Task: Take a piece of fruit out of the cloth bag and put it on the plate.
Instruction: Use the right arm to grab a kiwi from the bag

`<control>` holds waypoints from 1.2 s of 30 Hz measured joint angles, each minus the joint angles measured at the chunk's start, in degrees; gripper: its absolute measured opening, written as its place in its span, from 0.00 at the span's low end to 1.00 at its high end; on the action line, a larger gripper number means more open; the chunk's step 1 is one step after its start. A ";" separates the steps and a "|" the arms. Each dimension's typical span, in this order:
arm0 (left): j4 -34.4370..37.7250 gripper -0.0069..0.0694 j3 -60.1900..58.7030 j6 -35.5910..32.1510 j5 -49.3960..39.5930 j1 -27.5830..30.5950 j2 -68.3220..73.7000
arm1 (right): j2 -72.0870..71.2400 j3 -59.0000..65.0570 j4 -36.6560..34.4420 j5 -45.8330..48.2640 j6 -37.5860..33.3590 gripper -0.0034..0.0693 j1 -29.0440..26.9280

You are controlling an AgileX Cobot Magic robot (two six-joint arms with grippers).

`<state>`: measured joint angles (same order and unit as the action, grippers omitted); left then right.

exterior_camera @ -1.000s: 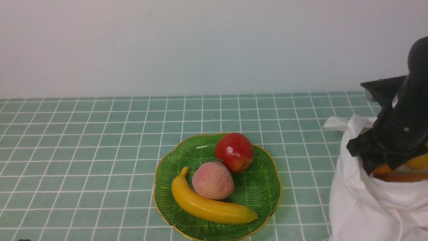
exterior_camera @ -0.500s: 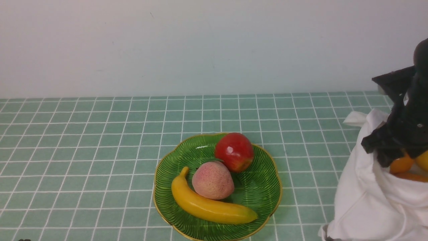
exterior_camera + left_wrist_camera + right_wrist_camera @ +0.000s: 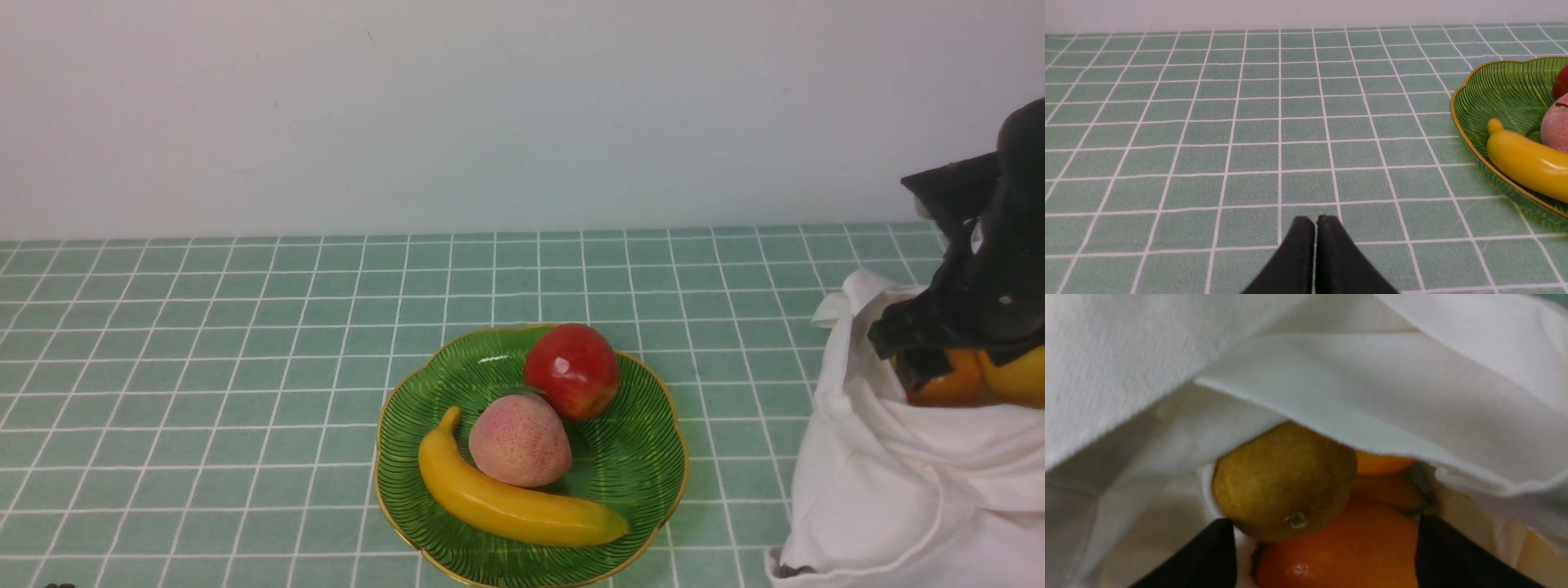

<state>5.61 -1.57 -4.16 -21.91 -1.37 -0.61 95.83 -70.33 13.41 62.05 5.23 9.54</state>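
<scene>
The white cloth bag [image 3: 890, 490] slumps at the right edge of the table. My right gripper [image 3: 918, 367] reaches into its mouth and is open. In the right wrist view the olive-brown fruit [image 3: 1282, 482] lies under a fold of the cloth bag [image 3: 1372, 396], just beyond my right gripper [image 3: 1327, 539]. The jaws stand wide apart on either side of an orange fruit [image 3: 1339, 551] and hold nothing. The green plate [image 3: 645, 457] sits at the centre front. My left gripper [image 3: 1315, 220] is shut and empty over bare tablecloth, left of the plate [image 3: 1474, 94].
The plate holds a red apple [image 3: 571, 369], a pink peach [image 3: 519, 439] and a yellow banana [image 3: 514, 502]. Orange fruit [image 3: 951, 384] and yellow fruit [image 3: 1016, 377] show in the bag's mouth. A white wall stands behind the green checked tablecloth [image 3: 204, 367].
My right gripper swung right, then back left and a little higher in the bag's mouth. The bag's cloth shifted with it and more orange and yellow fruit shows.
</scene>
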 joint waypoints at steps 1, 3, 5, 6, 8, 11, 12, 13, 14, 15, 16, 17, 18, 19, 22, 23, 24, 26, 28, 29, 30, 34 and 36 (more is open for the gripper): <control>0.00 0.08 0.00 0.00 0.00 0.00 0.00 | 0.00 0.00 0.31 -0.07 0.08 0.79 0.00; 0.00 0.08 0.00 0.00 0.00 0.00 0.00 | 0.00 0.00 0.64 -0.41 0.16 0.80 0.00; 0.00 0.08 0.00 0.00 0.00 0.00 0.00 | 0.00 0.00 0.86 -1.60 0.45 0.80 0.00; 0.00 0.08 0.00 0.00 0.00 0.00 0.00 | 0.00 0.00 0.93 -2.23 0.64 0.80 0.00; 0.00 0.08 0.00 0.00 0.00 0.00 0.00 | 0.00 0.00 1.25 -3.41 1.05 0.80 0.00; 0.00 0.08 0.00 0.00 0.00 0.00 0.00 | 0.00 0.00 2.81 -5.62 3.65 0.80 0.00; 0.00 0.08 0.00 0.00 0.00 0.00 0.00 | 0.00 0.00 3.21 -6.00 4.79 0.80 0.00; 0.00 0.08 0.00 0.00 0.00 0.00 0.00 | 0.05 0.00 3.27 -6.06 5.32 0.80 0.00; 0.00 0.08 0.00 0.00 0.00 0.00 0.00 | 0.18 0.00 3.27 -6.05 5.76 0.80 0.00; 0.00 0.08 0.00 0.00 0.00 0.00 0.00 | 0.46 0.00 3.13 -6.05 5.99 0.80 0.00; 0.00 0.08 0.00 0.00 0.00 0.00 0.00 | 0.80 0.00 2.78 -6.05 6.13 0.80 0.00; 0.00 0.08 0.00 0.00 0.00 0.00 0.00 | 1.21 0.00 2.13 -5.99 6.13 0.80 0.00; 0.00 0.08 0.00 0.00 0.00 0.00 0.00 | 1.68 0.00 1.54 -5.99 6.13 0.80 0.00; 0.00 0.08 0.00 0.00 0.00 0.00 0.00 | 2.22 0.00 0.55 -6.16 6.08 0.80 0.00; 0.00 0.08 0.00 0.00 0.00 0.00 0.00 | 3.08 0.00 -2.15 -7.38 5.83 0.80 0.00; 0.00 0.08 0.00 0.00 0.00 0.00 0.00 | 3.13 0.00 -2.53 -7.64 5.76 0.80 0.00; 0.00 0.08 0.00 0.00 0.00 0.00 0.00 | 3.53 0.00 -4.01 -8.08 5.39 0.80 0.00; 0.00 0.08 0.00 0.00 0.00 0.00 0.00 | 3.99 0.00 -4.92 -8.38 5.13 0.80 0.00; 0.00 0.08 0.00 0.00 0.00 0.00 0.00 | 4.60 0.00 -5.74 -8.45 4.85 0.80 0.00; 0.00 0.08 0.00 0.00 0.00 0.00 0.00 | 5.07 0.00 -6.27 -8.56 4.71 0.80 0.00; 0.00 0.08 0.00 0.00 0.00 0.00 0.00 | 5.44 0.00 -6.55 -8.57 4.66 0.80 0.00; 0.00 0.08 0.00 0.00 0.00 0.00 0.00 | 6.57 0.00 -5.95 -8.86 4.64 0.80 0.00; 0.00 0.08 0.00 0.00 0.00 0.00 0.00 | 6.76 0.00 -4.70 -8.86 4.64 0.80 0.00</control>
<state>5.61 -1.57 -4.16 -21.91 -1.37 -0.61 102.59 -70.33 8.71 53.18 9.87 9.54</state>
